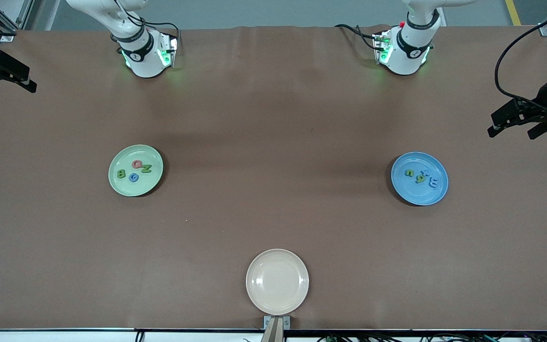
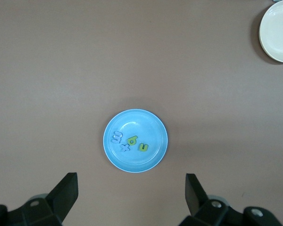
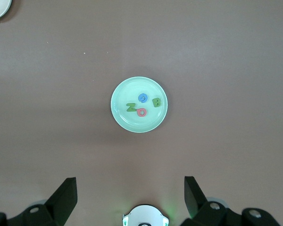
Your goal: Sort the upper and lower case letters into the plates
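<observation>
The cream plate (image 1: pixel 277 281), bare and at the table edge nearest the front camera, serves as the landmark. Farther from the camera than it, toward the right arm's end, sits the pale green plate (image 1: pixel 136 170) holding four letters (image 1: pixel 134 171): a green B, a green Z, a pink-red letter and a blue one, the last two round and hard to name. Equally far from the camera, toward the left arm's end, the blue plate (image 1: pixel 419 178) holds four more letters (image 1: pixel 423 176); in the left wrist view these read roughly as a blue E or m, a blue t or x, a green a and a green n. No letter lies on the table, so the sort looks finished. The left gripper (image 2: pixel 131 194) hangs high over the blue plate, jaws spread wide and empty; the right gripper (image 3: pixel 130 197) hangs likewise over the green plate, wide and empty. The right arm appears to wait while the left still moves, both pulled up clear of the plates. No brand marks are legible.
</observation>
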You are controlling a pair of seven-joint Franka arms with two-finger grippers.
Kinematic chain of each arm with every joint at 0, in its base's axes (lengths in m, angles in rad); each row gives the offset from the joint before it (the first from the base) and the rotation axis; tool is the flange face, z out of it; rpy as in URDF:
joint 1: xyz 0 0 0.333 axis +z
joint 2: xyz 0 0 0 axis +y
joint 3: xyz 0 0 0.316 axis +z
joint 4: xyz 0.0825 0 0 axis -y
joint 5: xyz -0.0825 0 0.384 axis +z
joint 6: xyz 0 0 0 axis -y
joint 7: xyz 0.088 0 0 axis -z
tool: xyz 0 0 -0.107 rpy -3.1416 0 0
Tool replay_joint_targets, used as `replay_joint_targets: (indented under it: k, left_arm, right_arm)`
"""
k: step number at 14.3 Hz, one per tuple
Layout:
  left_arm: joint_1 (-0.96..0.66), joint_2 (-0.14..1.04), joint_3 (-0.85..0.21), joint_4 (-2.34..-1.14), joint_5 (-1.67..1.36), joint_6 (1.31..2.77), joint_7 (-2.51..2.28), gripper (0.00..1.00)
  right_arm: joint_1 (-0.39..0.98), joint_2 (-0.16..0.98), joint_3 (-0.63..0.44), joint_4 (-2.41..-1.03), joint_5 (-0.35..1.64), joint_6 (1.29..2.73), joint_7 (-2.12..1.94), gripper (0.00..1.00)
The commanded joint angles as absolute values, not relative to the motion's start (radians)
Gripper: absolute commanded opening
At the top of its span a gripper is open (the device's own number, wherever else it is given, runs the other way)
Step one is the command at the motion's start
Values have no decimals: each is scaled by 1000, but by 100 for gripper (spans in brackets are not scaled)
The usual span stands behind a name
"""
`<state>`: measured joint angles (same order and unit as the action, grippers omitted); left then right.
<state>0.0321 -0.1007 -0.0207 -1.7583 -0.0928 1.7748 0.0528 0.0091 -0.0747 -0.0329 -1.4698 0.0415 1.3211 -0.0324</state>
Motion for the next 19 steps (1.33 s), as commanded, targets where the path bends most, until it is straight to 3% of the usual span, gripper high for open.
replay_joint_targets:
  k: [1,4,19]
  left_arm:
    - [41,-51,-34,-1654,-75,1689,52,100]
    - [37,6,-34,-1545,-75,1628,49,100]
    - [40,-12,-35,-1542,-72,1641,41,100]
  right_arm:
    - [3,-89,-28,-1476,55,1322,-43,100]
    - [3,-89,-29,-1477,54,1315,-43,100]
    - [2,-89,-32,-1477,38,1319,-83,100]
